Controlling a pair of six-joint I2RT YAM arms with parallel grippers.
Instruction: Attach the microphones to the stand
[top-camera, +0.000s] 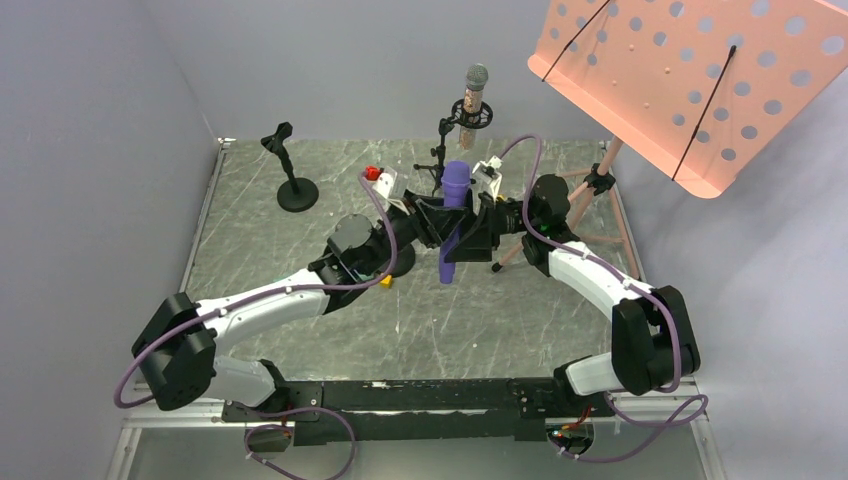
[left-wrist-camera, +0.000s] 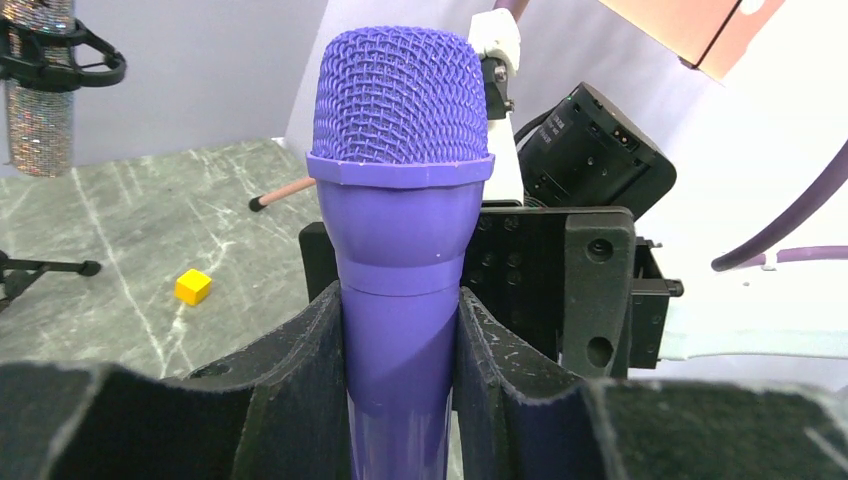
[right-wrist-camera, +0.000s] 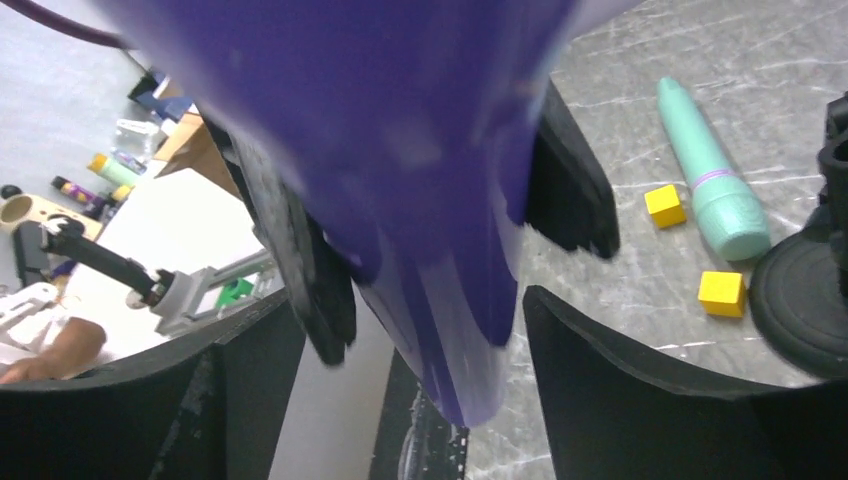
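The purple microphone (top-camera: 456, 185) stands upright above mid-table, mesh head up. My left gripper (top-camera: 440, 222) is shut on its body just below the head, as the left wrist view shows (left-wrist-camera: 400, 295). My right gripper (top-camera: 478, 228) is open around the microphone's lower tail (right-wrist-camera: 450, 300), with a gap on each side. The glittery pinkish-copper microphone (top-camera: 473, 100) sits clipped in the tripod stand (top-camera: 440, 150) at the back. The teal-green microphone (right-wrist-camera: 710, 170) lies flat on the table, seen clearly in the right wrist view. An empty black desk stand (top-camera: 290, 170) is at the back left.
A pink perforated music stand (top-camera: 690, 70) overhangs the back right, its legs (top-camera: 590, 215) behind my right arm. Small yellow cubes (right-wrist-camera: 665, 205) (right-wrist-camera: 722, 292) lie beside the teal microphone, next to a round black stand base (right-wrist-camera: 805, 300). One cube (top-camera: 385, 281) shows by my left arm.
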